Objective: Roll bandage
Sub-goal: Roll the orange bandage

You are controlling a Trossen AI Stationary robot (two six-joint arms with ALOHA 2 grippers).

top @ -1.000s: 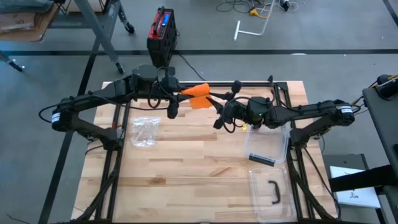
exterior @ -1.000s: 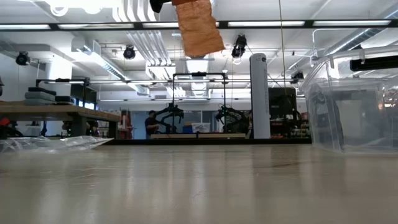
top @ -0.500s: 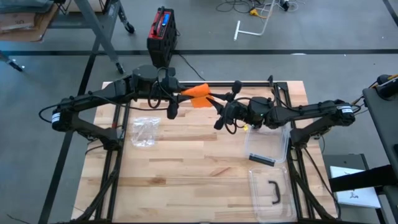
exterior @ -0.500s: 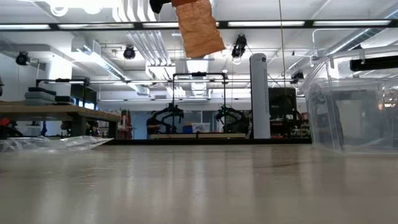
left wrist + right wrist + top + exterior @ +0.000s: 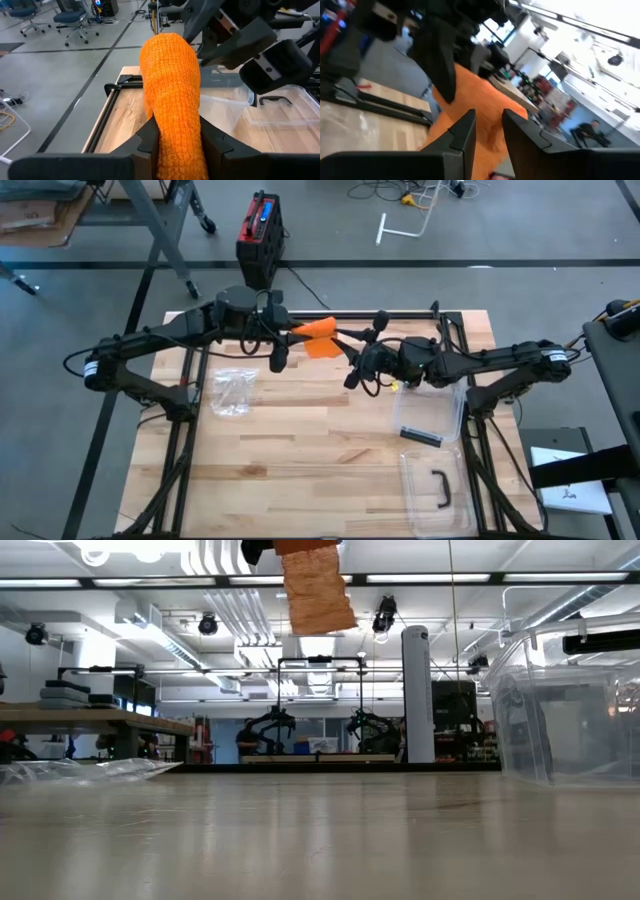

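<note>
Grey floor (image 5: 500,240), ceiling strip lights (image 5: 420,579)

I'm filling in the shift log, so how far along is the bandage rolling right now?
Done: the orange bandage is off the table, out of its plastic bag. In hand: the left gripper is shut on it, held up between both arms; the right gripper is at its other end. Left: no finished roll shows, and the clear bin holds no bandage.

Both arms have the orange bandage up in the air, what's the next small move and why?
Probably the right gripper should turn to wind on another wrap: the orange bandage stretches between it and the left gripper, which clamps the other end, and a loose tail hangs above the table.
</note>
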